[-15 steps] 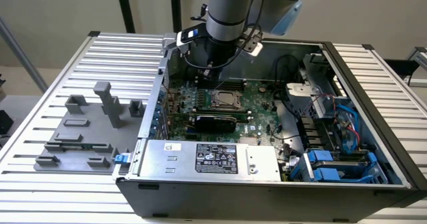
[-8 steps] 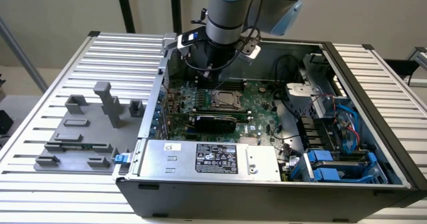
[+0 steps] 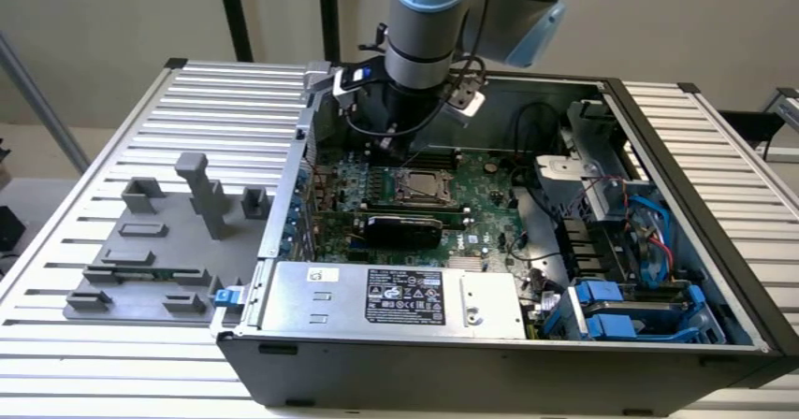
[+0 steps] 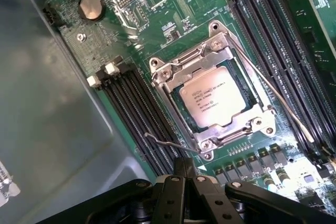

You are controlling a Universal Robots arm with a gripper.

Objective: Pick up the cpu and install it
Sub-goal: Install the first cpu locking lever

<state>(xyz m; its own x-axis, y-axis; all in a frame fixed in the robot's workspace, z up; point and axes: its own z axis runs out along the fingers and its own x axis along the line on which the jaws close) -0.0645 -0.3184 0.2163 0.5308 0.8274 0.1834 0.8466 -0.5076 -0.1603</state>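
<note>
Status: the cpu [image 4: 216,99] lies flat inside the motherboard socket [image 4: 210,61], silvery top plate up, printed side visible, framed on all sides by the socket's metal frame. Seating looks square and level as far as the wrist view shows; judged placed. The thin wire retention lever [image 4: 273,85] stands free beside the socket, so locking appears not yet done.

Pincer [image 4: 184,174]: fingers pressed together, pinching nothing, hanging above the motherboard [image 3: 374,185] just beside the socket, apart from the chip.

Containers: the open computer case [image 3: 680,129] rests on the slatted counter [image 3: 100,138], towards the counter's edge at the exterior view's right. Inside: motherboard, empty memory slots [image 4: 136,114] either side of the socket, a power supply [image 3: 399,297], blue drive caddies [image 3: 612,311], cabling. The grey fixture block [image 3: 156,251] sits on the counter beside the case; no chip seen on it.
</note>
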